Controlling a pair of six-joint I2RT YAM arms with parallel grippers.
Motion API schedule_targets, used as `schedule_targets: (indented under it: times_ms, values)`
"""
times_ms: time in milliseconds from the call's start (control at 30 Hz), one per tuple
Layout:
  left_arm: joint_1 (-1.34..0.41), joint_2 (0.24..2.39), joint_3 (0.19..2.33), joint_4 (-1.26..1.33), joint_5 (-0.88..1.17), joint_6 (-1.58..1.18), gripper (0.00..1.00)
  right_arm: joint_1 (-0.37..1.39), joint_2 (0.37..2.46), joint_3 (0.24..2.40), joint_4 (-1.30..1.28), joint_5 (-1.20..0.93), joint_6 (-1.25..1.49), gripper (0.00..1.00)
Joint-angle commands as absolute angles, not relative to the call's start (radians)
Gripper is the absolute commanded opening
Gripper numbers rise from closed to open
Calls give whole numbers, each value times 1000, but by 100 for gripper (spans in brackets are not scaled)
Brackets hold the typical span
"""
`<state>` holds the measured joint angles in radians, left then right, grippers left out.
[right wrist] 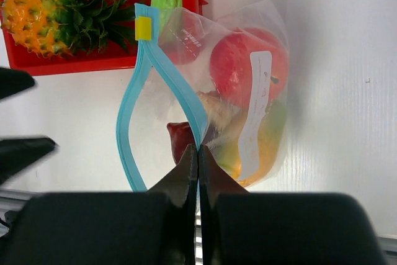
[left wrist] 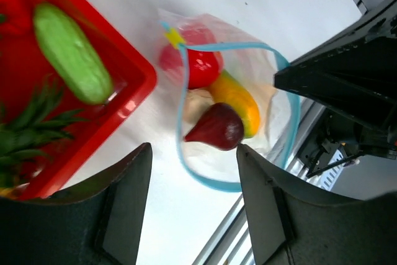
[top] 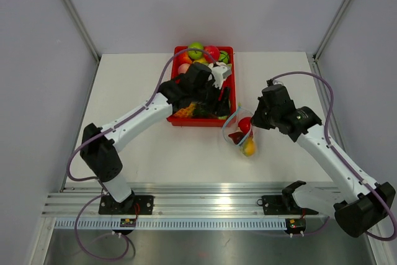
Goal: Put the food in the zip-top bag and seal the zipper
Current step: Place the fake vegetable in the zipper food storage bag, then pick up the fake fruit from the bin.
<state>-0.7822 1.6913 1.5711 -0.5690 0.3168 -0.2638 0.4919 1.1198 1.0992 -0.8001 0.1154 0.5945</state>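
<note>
White desk (top: 155, 159) carries the crinkly clear zip-top bag (right wrist: 273, 26) beside a red tray (left wrist: 133, 79). The right fingers (right wrist: 183, 181) pinch its thin teal zipper (right wrist: 127, 116), and the mouth gapes. Glossy plastic food (right wrist: 239, 66) lies inside. The left fingers (left wrist: 124, 215), spread wide and empty, hover by the tray's corner, arm stretched forward.

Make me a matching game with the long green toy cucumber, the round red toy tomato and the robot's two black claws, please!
Things:
1. long green toy cucumber
2. round red toy tomato
3. left gripper
4. right gripper

Places or states:
A. shut on the light blue zipper strip
B. inside the clear plastic zip-top bag
C. open, holding nothing
D. lying in the red plastic tray

Pairs: 1-D, 2-B, 3-C, 4-A.
</note>
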Motion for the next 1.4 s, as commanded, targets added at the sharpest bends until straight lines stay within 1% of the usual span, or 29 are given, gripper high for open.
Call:
schedule_targets:
  times_ms: [0,67,167,200,267,300,367,500,633,700,800,833,1000,1233,1367]
  values:
    - [-692,1635,1556,-581,276,-221,59,495,1071,1088,-801,144,606,0]
    - [-635,1644,1548,-574,261,-229,59,495,1060,1086,-807,156,598,0]
    - [-576,1701,1609,-597,171,-232,61,495,1046,1088,-821,175,588,0]
    - [-562,1757,1643,-616,135,-233,61,495,1045,1089,-825,173,586,0]
    - [-526,1857,1809,-708,42,-221,63,495,1043,1094,-830,176,578,0]
    - [-519,1858,1810,-709,23,-216,63,495,1043,1094,-830,176,578,0]
    - [-503,1934,1909,-749,18,-201,68,495,1045,1092,-831,176,577,0]
    - [-494,2029,2026,-768,25,-173,74,495,1048,1091,-831,175,578,0]
    - [-465,2123,2135,-798,6,-179,74,497,1054,1094,-836,176,580,0]
    - [-448,2146,2143,-782,5,-166,74,495,1054,1094,-839,181,581,0]
    - [-443,2166,2128,-724,-99,-114,75,497,1055,1092,-836,173,586,0]
    - [-443,2178,2126,-686,-116,-97,78,495,1058,1092,-833,170,587,0]
    - [-440,2284,2189,-641,-233,-20,79,495,1074,1101,-822,158,589,0]
    - [-419,2356,2187,-483,-227,32,85,495,1094,1101,-822,156,592,0]
    - [-400,2416,2250,-465,-232,34,86,495,1109,1106,-828,155,594,0]
